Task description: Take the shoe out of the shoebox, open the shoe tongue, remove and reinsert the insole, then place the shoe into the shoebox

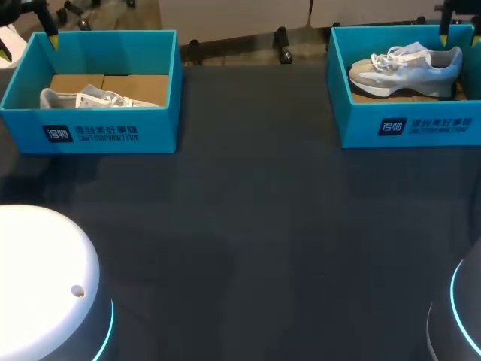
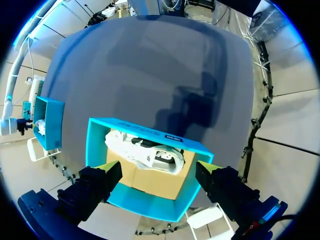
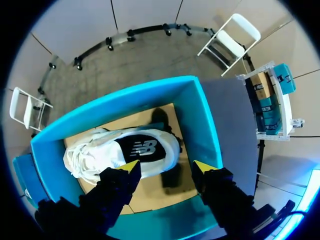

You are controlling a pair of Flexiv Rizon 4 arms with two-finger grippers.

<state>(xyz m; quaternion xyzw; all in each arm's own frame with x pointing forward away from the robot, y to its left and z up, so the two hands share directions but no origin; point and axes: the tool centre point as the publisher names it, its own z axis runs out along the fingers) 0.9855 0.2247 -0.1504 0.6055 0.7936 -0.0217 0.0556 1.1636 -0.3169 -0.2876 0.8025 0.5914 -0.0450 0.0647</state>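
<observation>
Two blue shoeboxes stand at the table's far side. The left shoebox (image 1: pixel 90 131) holds a white shoe (image 1: pixel 94 98) lying on its side, also visible under my left gripper (image 2: pixel 157 169) as the shoe (image 2: pixel 145 150). That gripper hangs open, high above its box. The right shoebox (image 1: pixel 406 124) holds a pale blue and white shoe (image 1: pixel 406 64). My right gripper (image 3: pixel 166 167) hovers over this shoe (image 3: pixel 125 152), its fingers apart above the heel end, touching nothing. In the head view both its black fingers with their yellow tips show at the box's far wall.
Both boxes have brown cardboard floors (image 3: pixel 150 192). The dark table (image 1: pixel 248 226) stretches wide between and in front of the boxes. My arms' bases, the left base (image 1: pixel 45 286) and the right base (image 1: pixel 466 308), stand at the near corners.
</observation>
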